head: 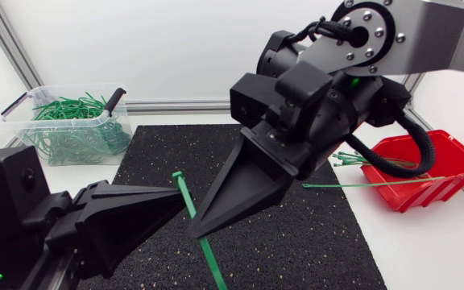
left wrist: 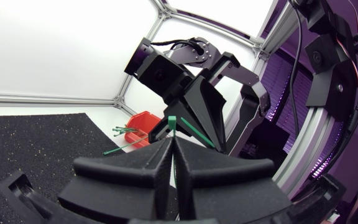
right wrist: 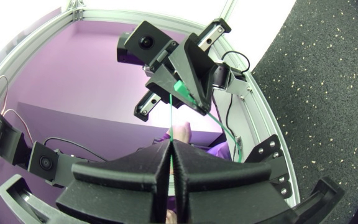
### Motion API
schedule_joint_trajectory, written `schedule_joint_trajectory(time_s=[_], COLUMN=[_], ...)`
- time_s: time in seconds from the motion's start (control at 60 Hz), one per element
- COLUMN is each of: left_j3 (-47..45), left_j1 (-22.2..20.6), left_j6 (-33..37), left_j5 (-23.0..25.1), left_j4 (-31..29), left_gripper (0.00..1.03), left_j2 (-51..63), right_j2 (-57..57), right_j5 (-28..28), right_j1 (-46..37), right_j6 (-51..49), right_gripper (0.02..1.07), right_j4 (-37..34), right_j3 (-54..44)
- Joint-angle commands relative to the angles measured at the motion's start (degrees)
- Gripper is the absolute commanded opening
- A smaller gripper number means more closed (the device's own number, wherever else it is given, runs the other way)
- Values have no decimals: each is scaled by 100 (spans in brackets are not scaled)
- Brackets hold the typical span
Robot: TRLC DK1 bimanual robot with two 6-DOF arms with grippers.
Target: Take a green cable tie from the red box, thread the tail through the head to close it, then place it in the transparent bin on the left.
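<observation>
Cable tie (head: 185, 197) is up over the black mat (head: 312, 242), pinched in two places, not closed yet. Left pincer (head: 177, 196) is clamped tight on it just behind the head. The head pokes out just past its tip. Right pincer (head: 198, 231) is clamped tight too, further down the strap, tip close beside the left's. Tail sticks out of the right pincer, straight, pointing toward the head.

Risks as we see them:
- Loop is still open. Tail end and head are already close together, so the big bend is made. Strap looks springy, and we expect it to twist or slide in the grip.
- Right pincer holds near the tail end, with a short length sticking out. Free end will wobble, so hitting the small slot looks hard. Regripping nearer the end means one side lets go, and the tie can swing or drop to the mat.
- Pincer tips are close together. Rotating to close the loop can knock wedge against wedge.
- We can't tell which way the head's slot faces. Wrong side and the tail won't lock.
- Red box (head: 449, 173) is well off behind the right pincer, clear bin (head: 55, 119) well beyond the left one. One loose tie (head: 361, 185) sticks out over the box wall and could get snagged on the way out.
</observation>
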Motion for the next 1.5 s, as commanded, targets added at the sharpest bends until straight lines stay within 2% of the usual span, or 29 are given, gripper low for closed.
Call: schedule_joint_trajectory(time_s=[0.0,0.25,0.617,1.483], left_j3=[182,217,234,226], left_j1=[87,158,509,465], left_j6=[-209,-288,-385,-464], left_j5=[128,216,436,541], left_j4=[93,85,208,252], left_gripper=[4,4,4,4], left_j2=[46,108,345,389], right_j2=[151,248,116,503], right_j5=[-36,-71,-71,-71], right_j1=[-105,-141,-9,-220], right_j6=[-108,-267,-354,-706], right_gripper=[8,8,8,8], right_j4=[-96,-158,-307,-501], right_j3=[-49,-66,-66,233])
